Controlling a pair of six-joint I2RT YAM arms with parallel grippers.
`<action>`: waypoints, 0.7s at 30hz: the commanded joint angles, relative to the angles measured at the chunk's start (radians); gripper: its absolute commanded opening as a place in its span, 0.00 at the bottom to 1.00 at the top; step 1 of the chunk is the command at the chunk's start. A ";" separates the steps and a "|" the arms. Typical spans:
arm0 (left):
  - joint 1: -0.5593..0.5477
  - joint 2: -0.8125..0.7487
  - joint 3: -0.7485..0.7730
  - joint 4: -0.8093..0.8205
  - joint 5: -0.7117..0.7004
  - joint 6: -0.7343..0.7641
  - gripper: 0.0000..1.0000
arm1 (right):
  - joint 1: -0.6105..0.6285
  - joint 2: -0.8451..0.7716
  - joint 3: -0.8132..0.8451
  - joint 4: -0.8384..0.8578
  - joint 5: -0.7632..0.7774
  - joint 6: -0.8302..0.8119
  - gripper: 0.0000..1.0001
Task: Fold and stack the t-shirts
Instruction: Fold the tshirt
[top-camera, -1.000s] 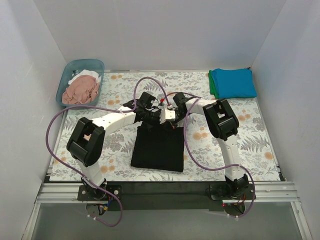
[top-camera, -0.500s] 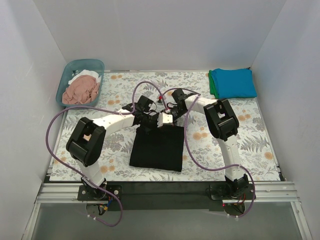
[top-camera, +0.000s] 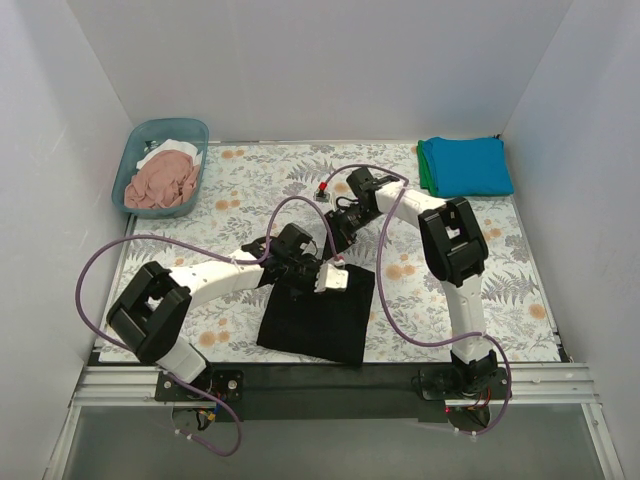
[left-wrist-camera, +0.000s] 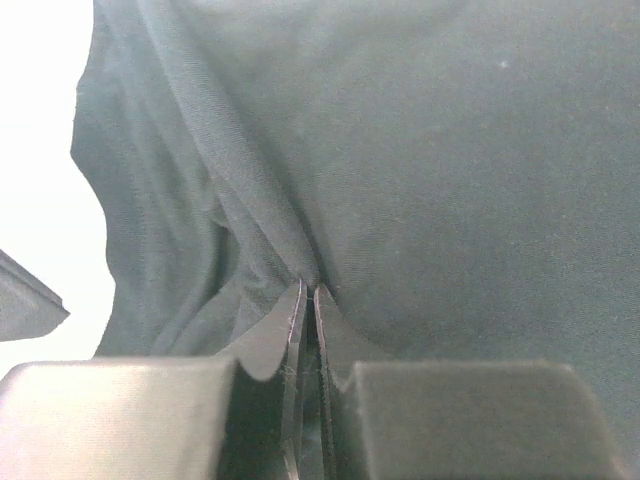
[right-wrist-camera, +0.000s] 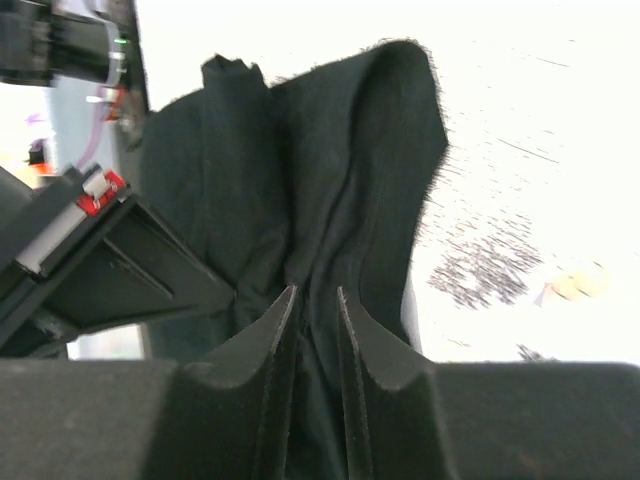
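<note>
The black t-shirt (top-camera: 318, 318) lies folded on the floral table cloth near the front middle. My left gripper (top-camera: 316, 277) is at its far edge, shut on a pinch of the black cloth (left-wrist-camera: 420, 150); the fingers (left-wrist-camera: 307, 290) meet with fabric between them. My right gripper (top-camera: 337, 243) reaches in from the far side, just behind the same edge. Its fingers (right-wrist-camera: 316, 290) are closing on a raised fold of the black shirt (right-wrist-camera: 340, 160). A folded teal-blue t-shirt (top-camera: 468, 165) lies on a green one (top-camera: 424, 172) at the far right.
A teal plastic tub (top-camera: 136, 150) at the far left holds a crumpled dusty pink t-shirt (top-camera: 160, 182) and a white one (top-camera: 168, 150). Purple cables loop over both arms. White walls close in the table on three sides.
The left gripper has moved toward the near edge, carrying the shirt's far edge with it. The left arm has swung lower and nearer. The shirt has shifted toward the front.
</note>
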 joint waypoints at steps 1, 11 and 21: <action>-0.024 -0.066 -0.009 0.046 -0.020 -0.006 0.00 | 0.004 0.030 -0.002 -0.041 -0.138 -0.002 0.28; -0.026 -0.141 0.006 0.045 -0.061 -0.017 0.00 | 0.062 0.087 -0.139 -0.027 -0.308 0.032 0.19; -0.026 -0.159 0.040 0.030 -0.096 0.011 0.00 | 0.064 0.161 -0.159 -0.025 -0.233 0.003 0.18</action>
